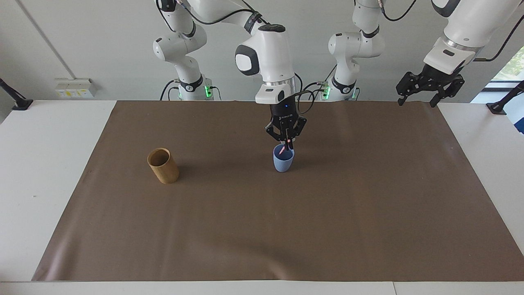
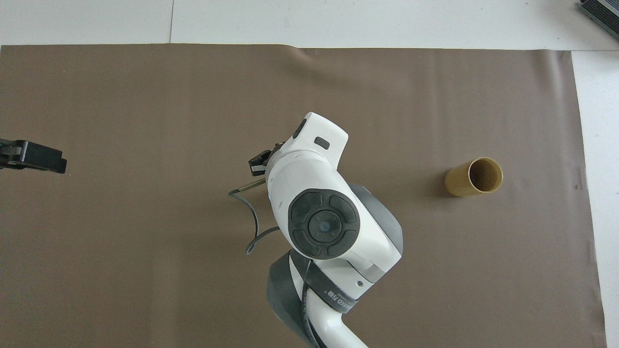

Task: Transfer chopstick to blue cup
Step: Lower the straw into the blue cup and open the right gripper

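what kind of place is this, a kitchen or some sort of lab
Most likely a robotics lab, not a kitchen: two white arms bolted at a table covered by a plain brown mat, with only test props set out, a blue cup and a tan bamboo cup, against a bare wall.

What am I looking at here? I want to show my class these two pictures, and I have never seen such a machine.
These are two robot arms at a table covered by a brown mat. One picture faces the robots; the other looks down from above them. The right gripper, shut on a thin pink chopstick, is directly over the blue cup, the stick's lower end inside the cup. The left gripper waits open in the air at its own end of the table. A tan cup stands toward the right arm's end. From above, the arm hides the blue cup.
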You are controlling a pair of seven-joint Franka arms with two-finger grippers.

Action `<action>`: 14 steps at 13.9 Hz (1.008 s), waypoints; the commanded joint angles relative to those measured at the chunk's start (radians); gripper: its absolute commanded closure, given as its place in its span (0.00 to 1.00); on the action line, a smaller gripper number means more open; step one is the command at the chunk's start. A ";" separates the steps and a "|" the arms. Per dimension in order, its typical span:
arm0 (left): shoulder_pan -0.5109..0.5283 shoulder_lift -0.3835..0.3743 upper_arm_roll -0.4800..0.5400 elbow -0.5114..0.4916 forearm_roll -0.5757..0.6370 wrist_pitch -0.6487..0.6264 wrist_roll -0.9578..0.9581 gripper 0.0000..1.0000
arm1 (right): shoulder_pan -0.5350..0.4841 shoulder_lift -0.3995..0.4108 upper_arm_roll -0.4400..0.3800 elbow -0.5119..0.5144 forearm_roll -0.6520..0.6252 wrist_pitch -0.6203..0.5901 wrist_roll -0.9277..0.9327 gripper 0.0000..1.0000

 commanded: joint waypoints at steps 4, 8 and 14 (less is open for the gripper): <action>0.015 -0.013 -0.012 -0.006 0.016 -0.013 0.006 0.00 | 0.028 0.011 0.006 -0.042 -0.009 0.045 0.023 0.67; 0.015 -0.013 -0.012 -0.006 0.016 -0.013 0.006 0.00 | 0.011 0.001 0.001 -0.036 -0.010 0.034 0.023 0.00; 0.015 -0.013 -0.012 -0.006 0.016 -0.013 0.006 0.00 | -0.101 -0.077 -0.009 -0.017 -0.010 -0.058 0.019 0.00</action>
